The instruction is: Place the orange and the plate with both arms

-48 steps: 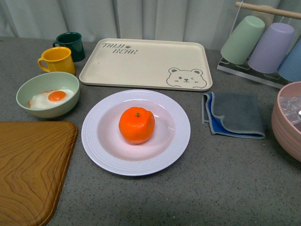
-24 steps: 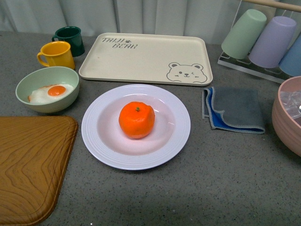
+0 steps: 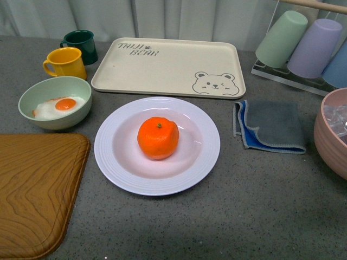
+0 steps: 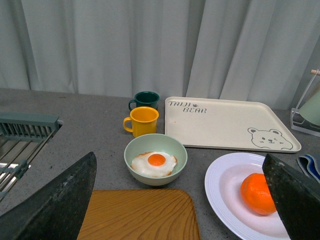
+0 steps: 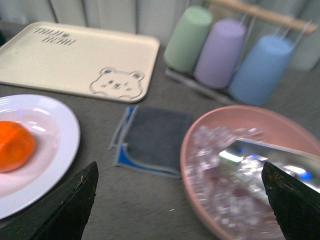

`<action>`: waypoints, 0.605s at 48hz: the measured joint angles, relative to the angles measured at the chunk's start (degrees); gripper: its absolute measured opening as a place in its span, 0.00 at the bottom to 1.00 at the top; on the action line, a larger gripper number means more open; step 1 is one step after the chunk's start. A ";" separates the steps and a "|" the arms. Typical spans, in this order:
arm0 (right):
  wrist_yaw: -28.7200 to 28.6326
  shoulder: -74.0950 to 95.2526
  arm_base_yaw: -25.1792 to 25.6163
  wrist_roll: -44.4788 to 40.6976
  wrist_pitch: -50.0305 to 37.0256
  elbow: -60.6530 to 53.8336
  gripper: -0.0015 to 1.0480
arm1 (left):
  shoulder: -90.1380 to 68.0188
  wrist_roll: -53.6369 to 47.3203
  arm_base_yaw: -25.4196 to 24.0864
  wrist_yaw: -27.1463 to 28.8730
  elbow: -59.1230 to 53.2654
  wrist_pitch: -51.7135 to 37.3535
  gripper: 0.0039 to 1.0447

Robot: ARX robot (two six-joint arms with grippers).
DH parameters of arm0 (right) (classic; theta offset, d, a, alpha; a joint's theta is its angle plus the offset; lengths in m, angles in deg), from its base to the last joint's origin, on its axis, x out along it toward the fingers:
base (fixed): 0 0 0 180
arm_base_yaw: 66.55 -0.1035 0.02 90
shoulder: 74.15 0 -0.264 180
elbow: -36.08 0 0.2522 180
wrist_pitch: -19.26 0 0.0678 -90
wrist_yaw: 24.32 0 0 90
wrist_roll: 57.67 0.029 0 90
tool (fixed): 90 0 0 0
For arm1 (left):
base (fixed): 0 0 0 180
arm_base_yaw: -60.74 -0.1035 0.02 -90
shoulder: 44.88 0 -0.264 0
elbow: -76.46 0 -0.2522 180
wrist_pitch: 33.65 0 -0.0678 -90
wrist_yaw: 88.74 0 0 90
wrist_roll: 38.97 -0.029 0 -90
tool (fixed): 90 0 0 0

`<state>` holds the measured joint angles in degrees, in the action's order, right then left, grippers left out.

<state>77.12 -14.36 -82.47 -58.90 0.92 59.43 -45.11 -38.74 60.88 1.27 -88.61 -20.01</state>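
The front view has neither of my arms in it. It does give the whole table [image 3: 260, 211]: the orange [image 3: 158, 138] sits in the well of the plate [image 3: 116, 162], stem dot up. The plate lies just in front of the bear tray [image 3: 162, 67], with the pale-green bowl [image 3: 30, 97] and its fried egg [image 3: 58, 106] to its left. A grey-and-blue cloth [image 3: 271, 127] lies to its right. A yellow mug [image 3: 66, 63] and a dark green mug [image 3: 81, 46] stand behind the bowl. A wooden board [image 3: 32, 195] fills the near left corner.

Only my left wrist camera shows the wire rack [image 4: 25, 132] off beyond the board. Only my right wrist camera looks far into the pink bowl [image 5: 200, 145], where clear glassy lumps and a shiny metal piece [image 5: 272, 157] lie, too blurred to name. It also gives the green, purple and blue cups [image 5: 217, 52] leaning on their stand most fully.

Against a second ago the front picture has shifted: everything sits a little higher in it. Since half a second ago nothing on the table has moved. The orange has kept its place on the plate throughout.

My left gripper [image 4: 178, 156] hangs above the board's near side, facing the bowl, its dark fingers [image 4: 60, 200] spread wide with nothing between them. My right gripper [image 5: 179, 163] is likewise spread wide and empty, held on the near side, short of cloth and pink bowl. Both are well apart from the plate.
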 joint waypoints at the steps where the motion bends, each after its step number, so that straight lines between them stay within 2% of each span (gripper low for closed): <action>1: -1.90 4.63 0.02 3.10 -0.70 1.53 0.91 | 0.00 0.00 0.00 0.00 0.00 0.00 0.94; 6: -10.16 21.09 1.07 14.60 -1.11 8.13 0.91 | 0.00 0.00 0.00 0.02 0.00 0.00 0.94; 12: -19.06 32.37 3.15 21.94 0.48 14.62 0.91 | 0.00 0.00 0.00 0.00 0.00 0.00 0.94; 17: -27.98 38.99 4.28 26.23 3.72 19.98 0.91 | 0.00 0.00 0.00 0.00 0.00 0.00 0.94; 29: -39.89 47.89 5.42 30.84 10.03 28.98 0.91 | 0.00 0.02 0.00 0.00 0.00 0.00 0.94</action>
<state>37.23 33.53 -77.05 -28.06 10.95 88.41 -45.11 -38.72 60.88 1.27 -88.61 -20.01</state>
